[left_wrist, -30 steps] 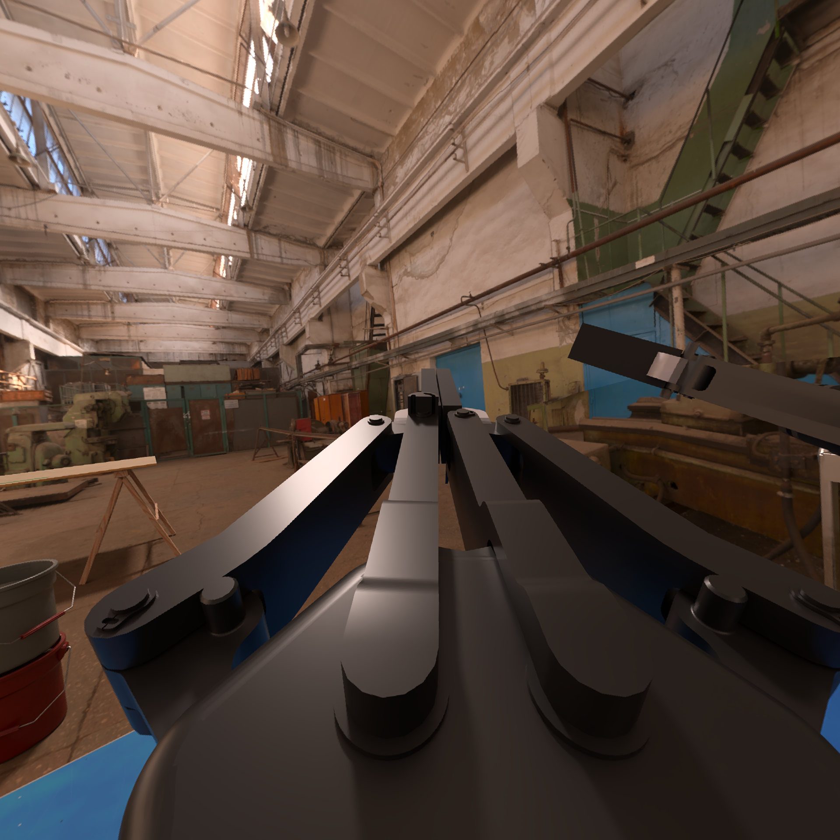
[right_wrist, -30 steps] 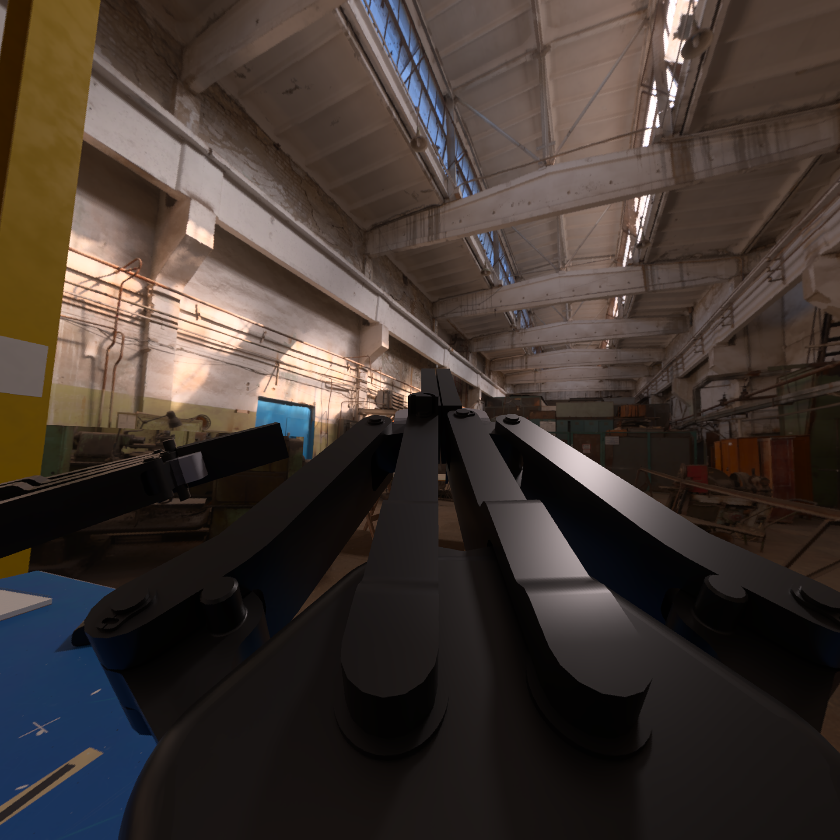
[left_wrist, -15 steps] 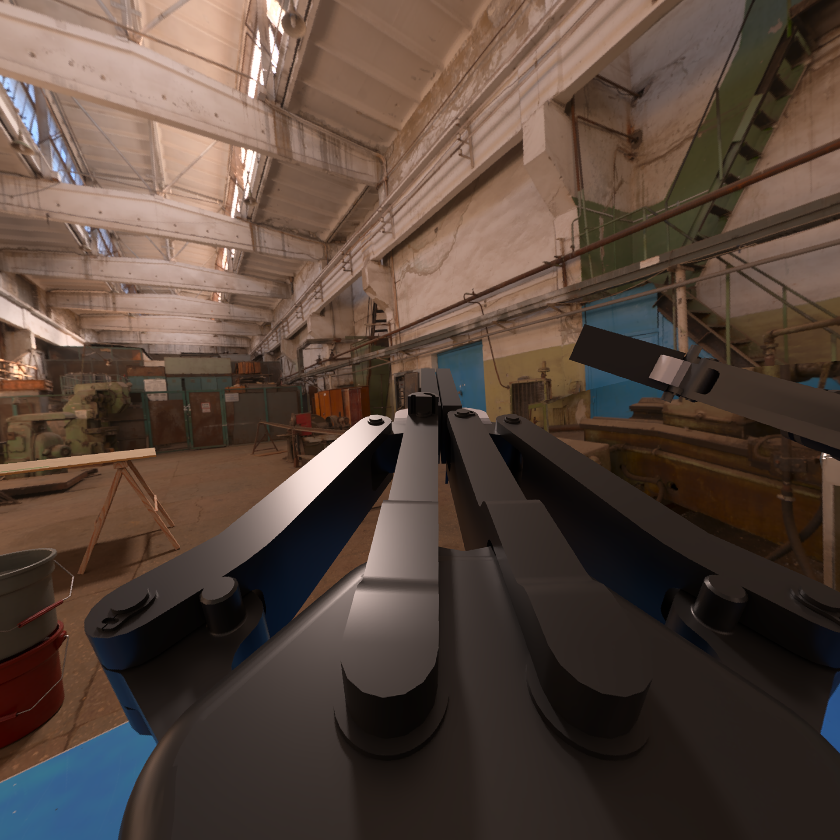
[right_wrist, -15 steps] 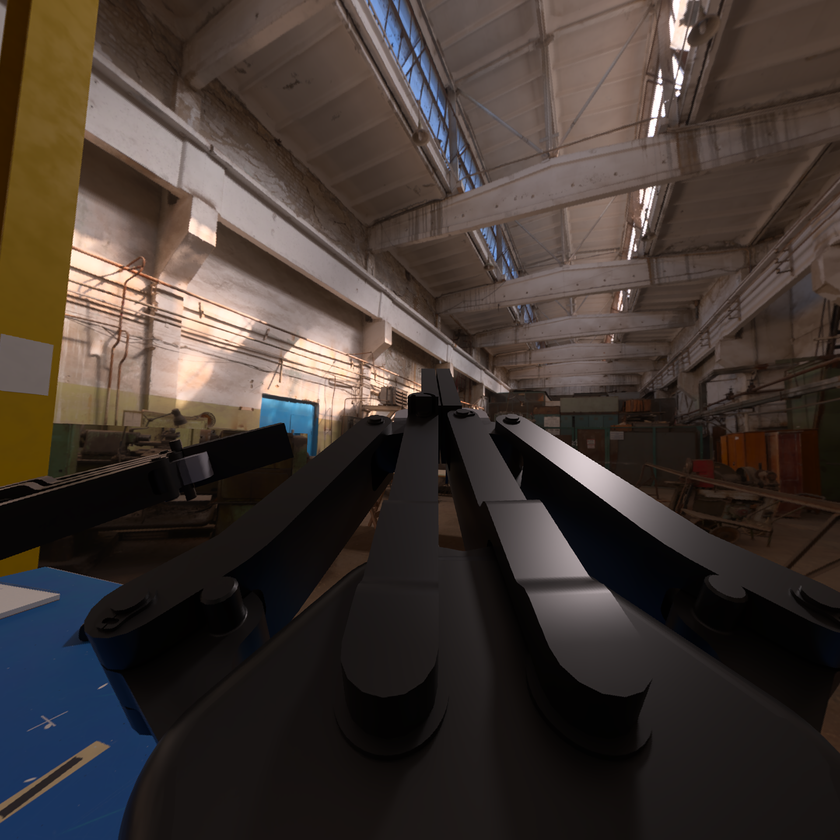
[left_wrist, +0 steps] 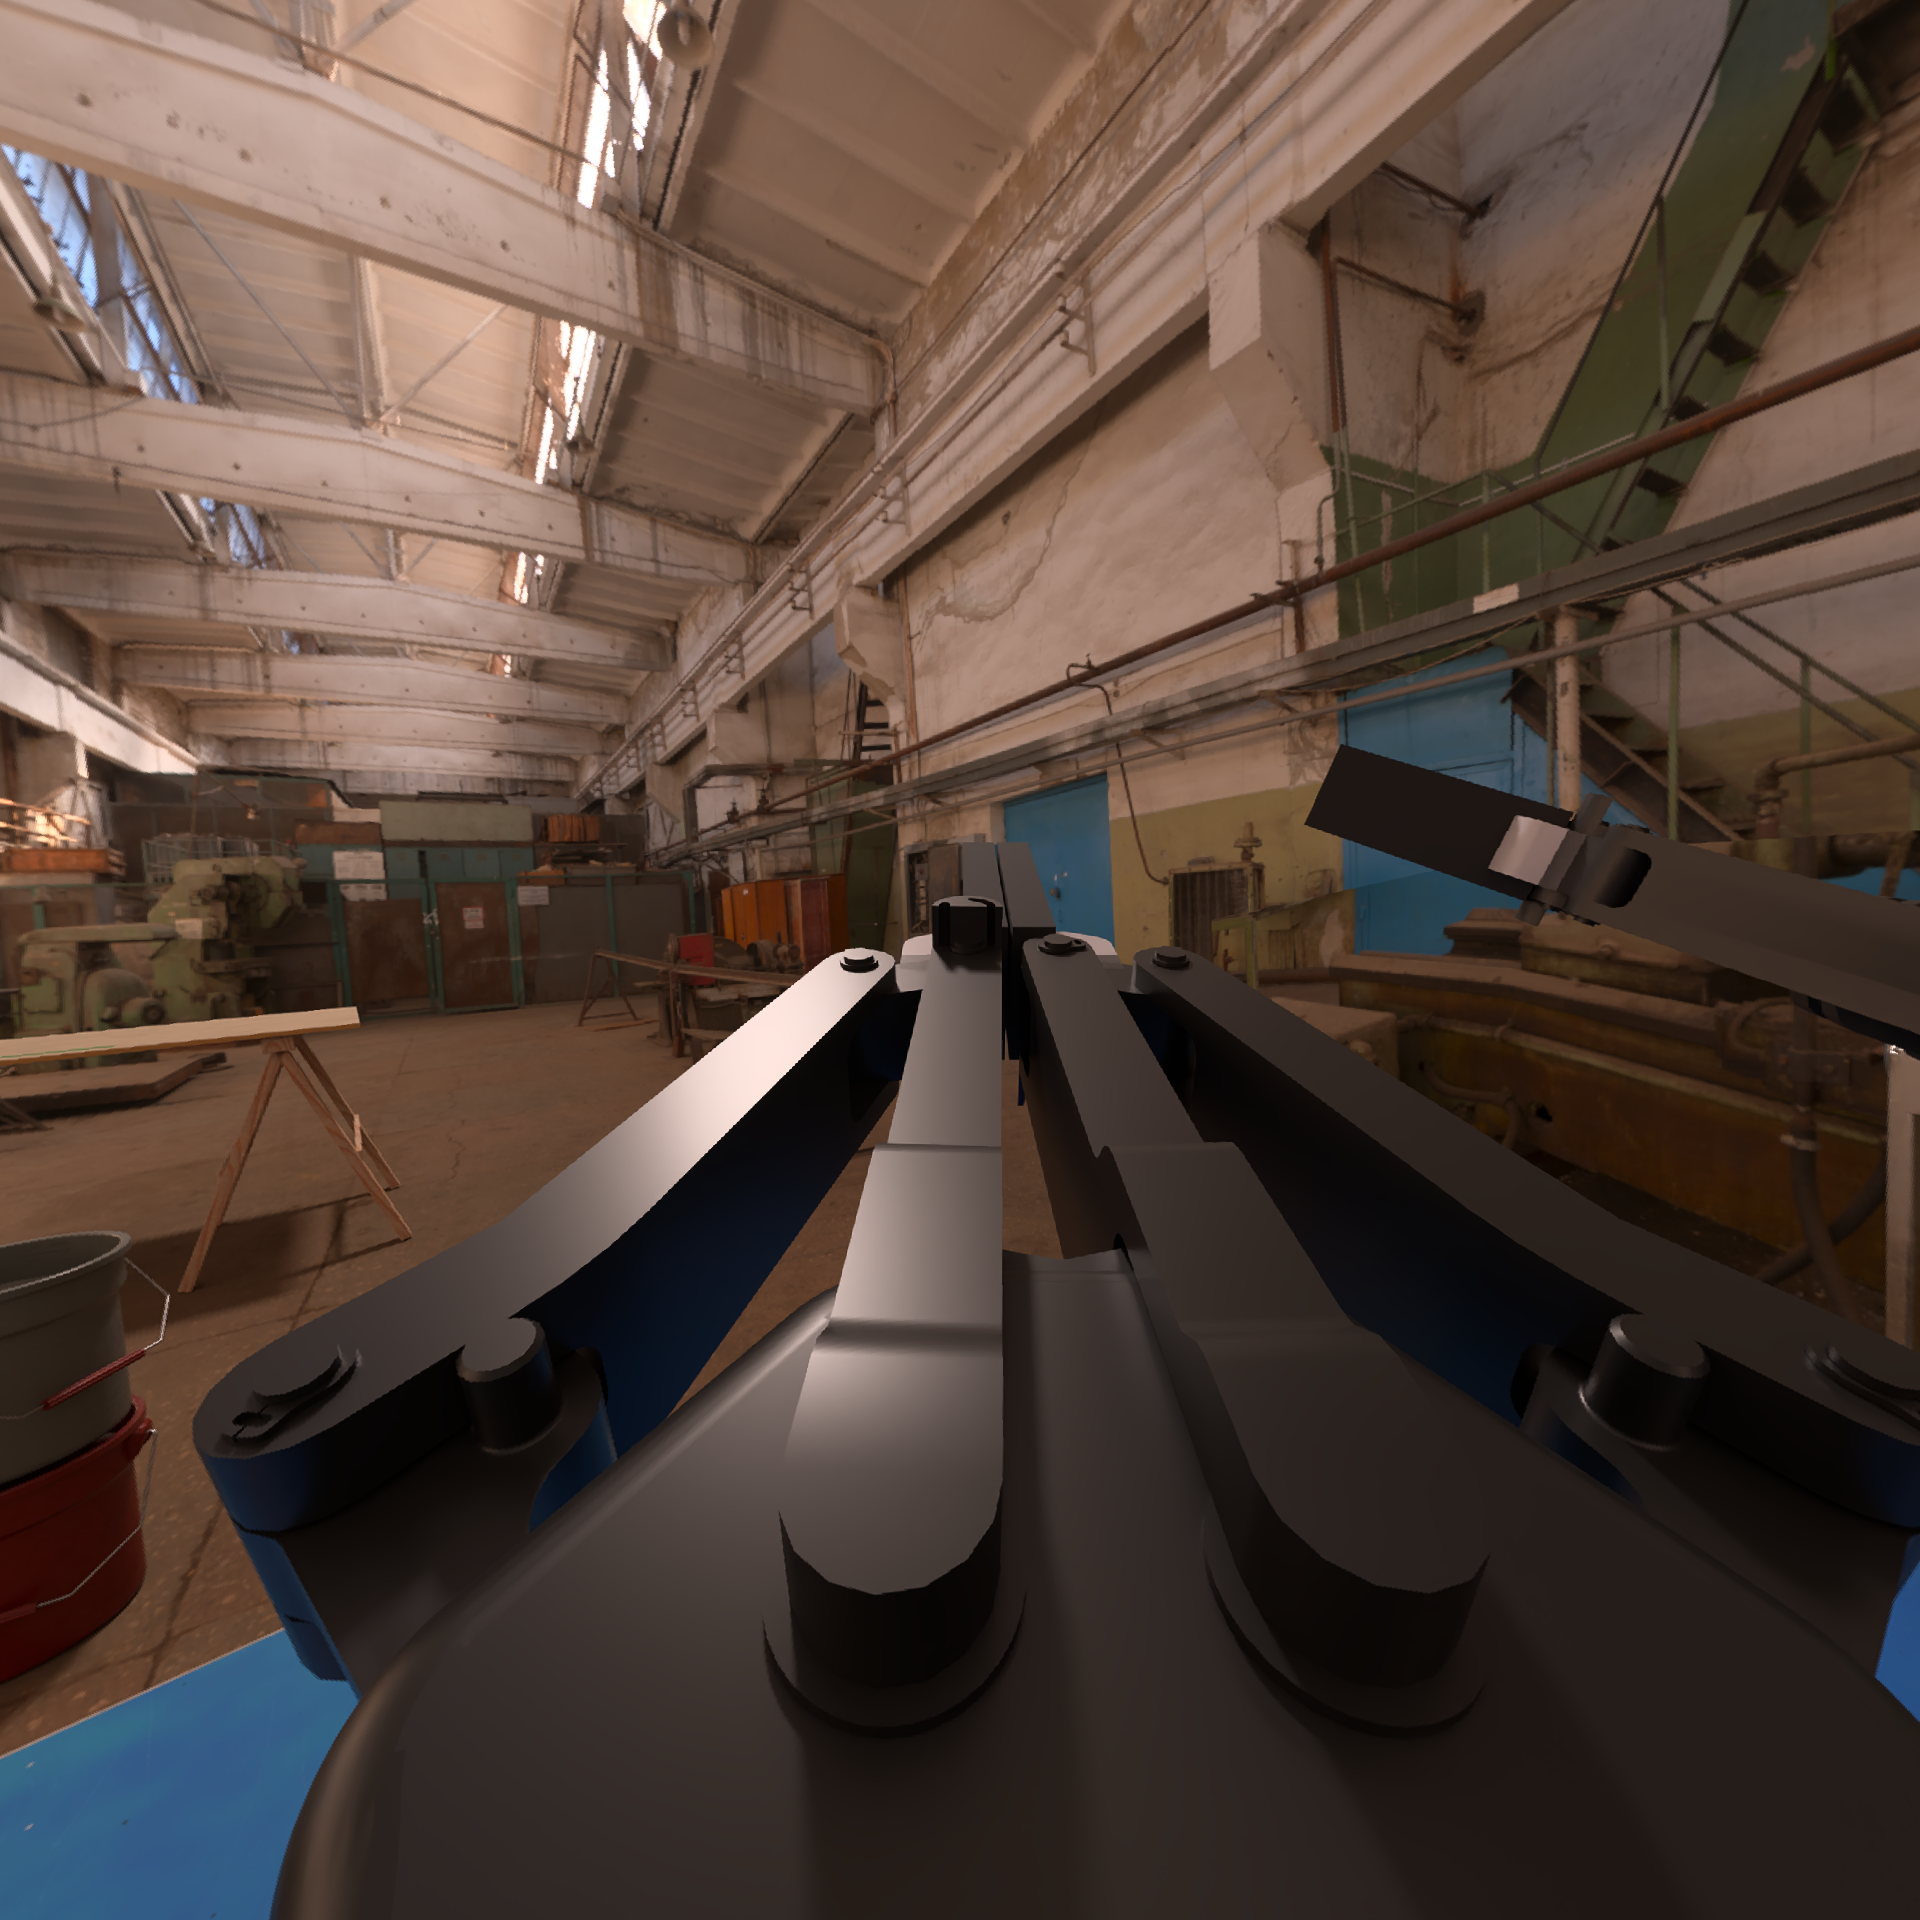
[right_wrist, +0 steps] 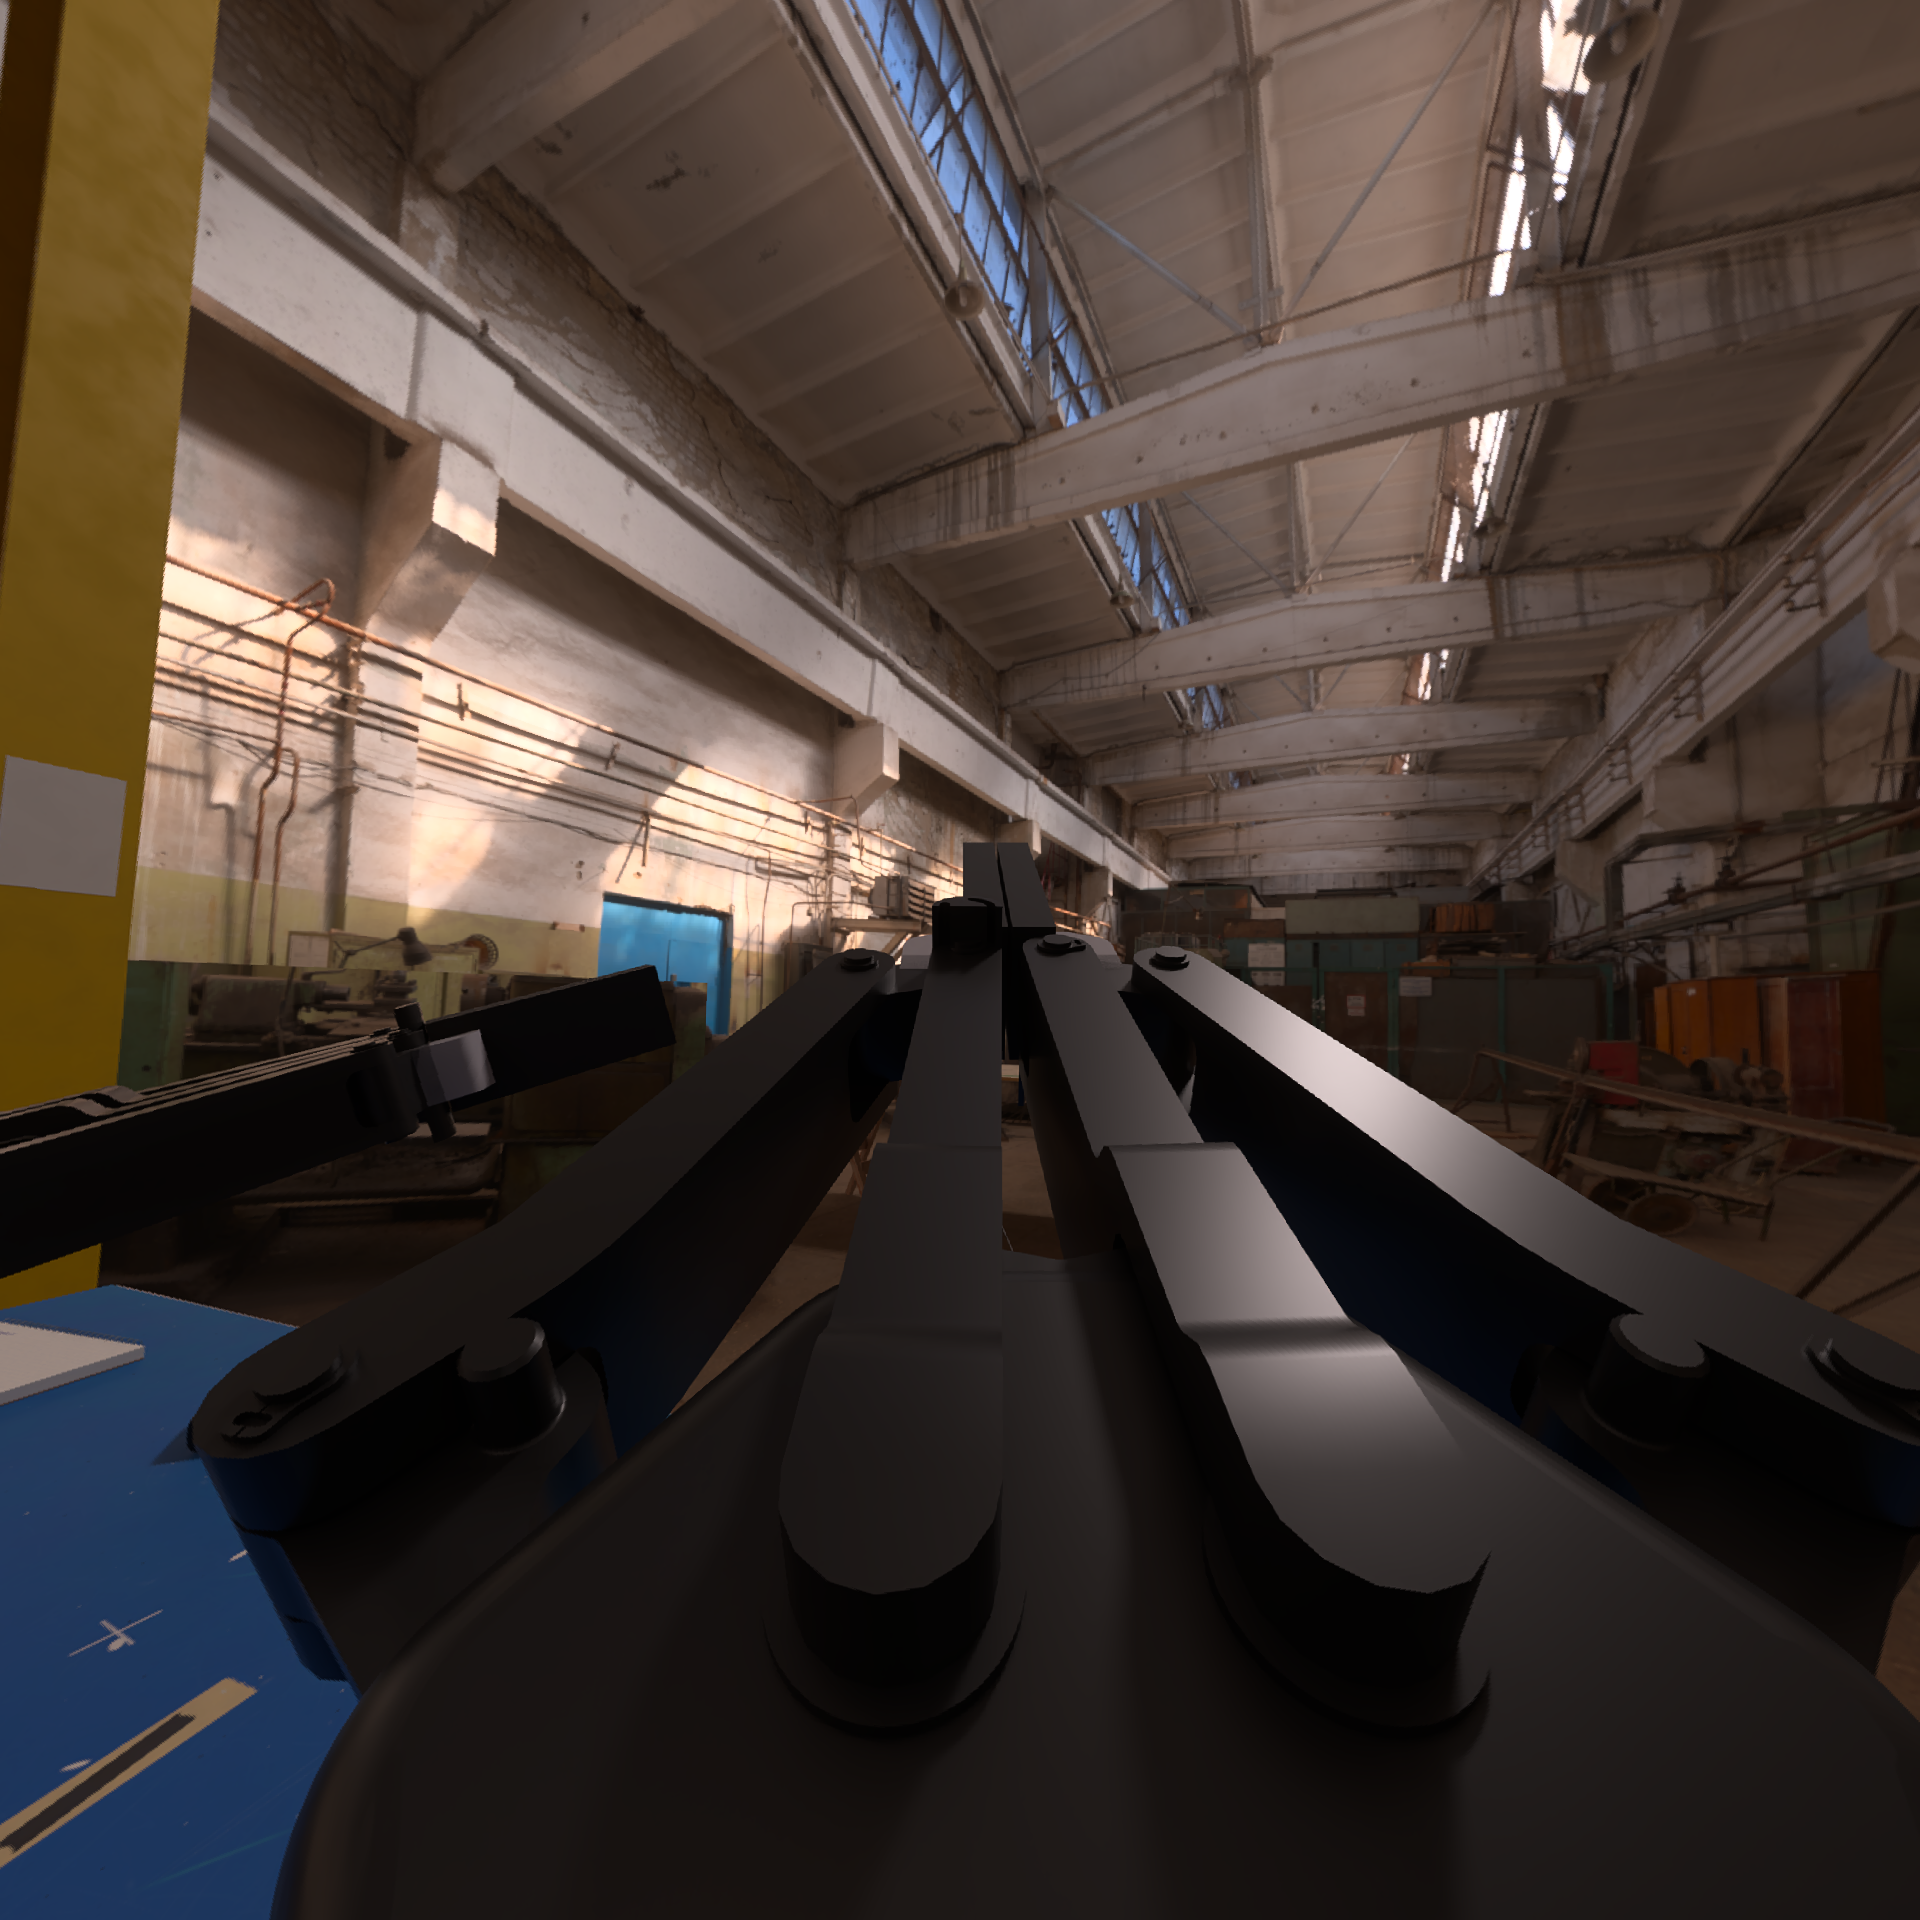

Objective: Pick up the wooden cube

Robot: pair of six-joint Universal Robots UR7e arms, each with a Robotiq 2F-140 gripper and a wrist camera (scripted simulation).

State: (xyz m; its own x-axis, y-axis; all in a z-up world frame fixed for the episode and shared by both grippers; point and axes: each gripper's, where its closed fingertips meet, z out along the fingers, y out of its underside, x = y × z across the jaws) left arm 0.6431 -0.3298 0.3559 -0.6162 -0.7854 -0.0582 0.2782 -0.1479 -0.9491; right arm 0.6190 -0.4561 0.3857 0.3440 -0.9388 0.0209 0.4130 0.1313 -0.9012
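The wooden cube shows in neither view. My left gripper [left_wrist: 1000, 871] is shut with its fingers pressed together and nothing between them, pointing out level over the hall floor. My right gripper [right_wrist: 1000, 871] is shut the same way and empty. The right gripper also shows in the left wrist view [left_wrist: 1455, 821] at the right edge, shut. The left gripper also shows in the right wrist view [right_wrist: 540, 1023] at the left, shut. Both point away from the blue table.
A corner of the blue table [left_wrist: 135, 1787] lies at the lower left of the left wrist view; it also shows in the right wrist view [right_wrist: 114, 1538] with a white sheet [right_wrist: 52, 1361] on it. A tall yellow post [right_wrist: 83, 520] stands at the left.
Both wrist views have tilted down a little and turned slightly; the table corners have risen higher in the frames. Both grippers stay shut.
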